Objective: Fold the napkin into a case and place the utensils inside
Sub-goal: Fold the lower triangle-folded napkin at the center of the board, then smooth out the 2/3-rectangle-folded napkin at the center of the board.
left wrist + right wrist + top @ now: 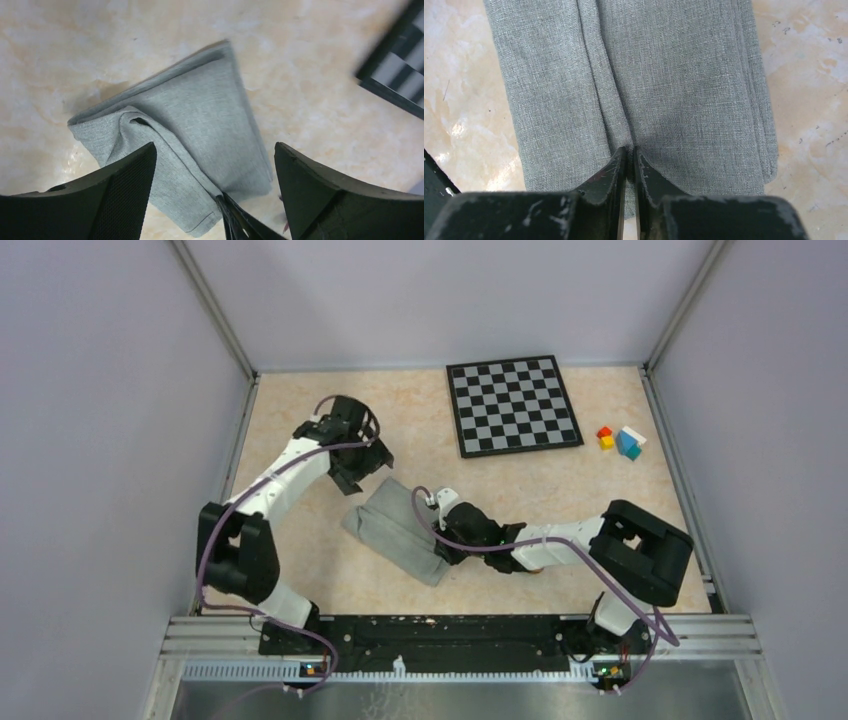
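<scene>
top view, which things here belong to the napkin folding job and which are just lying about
Job: napkin, folded into a broad rectangle; right gripper, pinching its fold; left gripper, open near its far end. No utensils clearly in view.
Lying about: chessboard; coloured blocks.

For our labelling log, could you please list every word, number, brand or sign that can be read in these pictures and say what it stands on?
No text can be read in any view.
Chessboard: plain squares only, no letters or numbers along its rim.
Coloured blocks, napkin, left arm and right arm: no label or brand visible.
Small lit boards at the arm bases: any marking is too small to read.
</scene>
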You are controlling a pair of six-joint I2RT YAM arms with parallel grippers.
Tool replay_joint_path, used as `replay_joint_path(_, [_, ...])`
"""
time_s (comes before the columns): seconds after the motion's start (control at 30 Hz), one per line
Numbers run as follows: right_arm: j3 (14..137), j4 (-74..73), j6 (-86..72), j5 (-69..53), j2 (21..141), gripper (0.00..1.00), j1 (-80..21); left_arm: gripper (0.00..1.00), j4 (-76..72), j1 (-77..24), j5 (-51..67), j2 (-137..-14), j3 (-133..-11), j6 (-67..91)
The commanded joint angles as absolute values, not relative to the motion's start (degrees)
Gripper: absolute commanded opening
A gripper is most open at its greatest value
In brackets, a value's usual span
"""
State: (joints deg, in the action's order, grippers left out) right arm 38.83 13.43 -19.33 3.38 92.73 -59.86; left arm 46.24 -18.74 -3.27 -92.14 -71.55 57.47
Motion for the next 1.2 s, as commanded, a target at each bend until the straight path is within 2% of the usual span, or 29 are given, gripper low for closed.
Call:
replay_joint_path(0.0, [41.09, 11.38, -20.07, 6.07, 92.19, 0.08, -60.22, 0.91, 39.11, -17.51, 1.92, -82.97, -66.37, 42.98])
replay_joint_path(0.13, [43.2, 8.95, -20.47, 5.05, 90.72, 0.1, -60.21, 0.74, 30.93, -12.53, 10.86, -76.51, -54.89, 38.64])
replay_joint_path(0.23, [45.08, 8.17, -21.56, 1.58, 89.43, 0.32, -60.21, 0.75, 27.97, -9.3, 15.63, -75.49, -50.21, 36.44])
replay_joint_path(0.3, [45.72, 7.97, -22.46, -0.56, 88.55, 0.42, -60.16, 0.73, 28.38, -9.14, 16.02, -76.21, -49.88, 34.85])
replay_joint_path(0.37, [45.85, 8.1, -23.54, -2.67, 87.98, 0.45, -60.05, 0.62, 28.3, -9.14, 15.51, -77.33, -49.42, 33.61])
replay_joint_path(0.47, [44.36, 10.86, -25.0, -6.31, 87.78, 0.46, -59.6, 0.52, 28.34, -9.14, 14.12, -79.45, -49.27, 33.28])
replay_joint_path(0.63, [43.79, 13.12, -25.74, -11.35, 89.4, 0.46, -59.59, 0.51, 24.82, -9.14, 15.68, -82.48, -47.5, 33.65])
replay_joint_path(0.9, [39.75, 18.15, -30.9, -13.99, 89.34, 0.52, -57.76, 0.48, 21.44, -9.14, 16.71, -84.66, -47.0, 34.28])
replay_joint_path(1.07, [39.14, 16.68, -30.41, -10.89, 89.95, 0.52, -57.6, 0.51, 21.68, -9.14, 16.38, -83.05, -46.47, 33.96])
replay_joint_path(1.17, [38.54, 17.05, -30.11, -11.56, 89.87, 0.5, -57.22, 0.56, 22.68, -9.14, 16.44, -81.42, -46.48, 33.14])
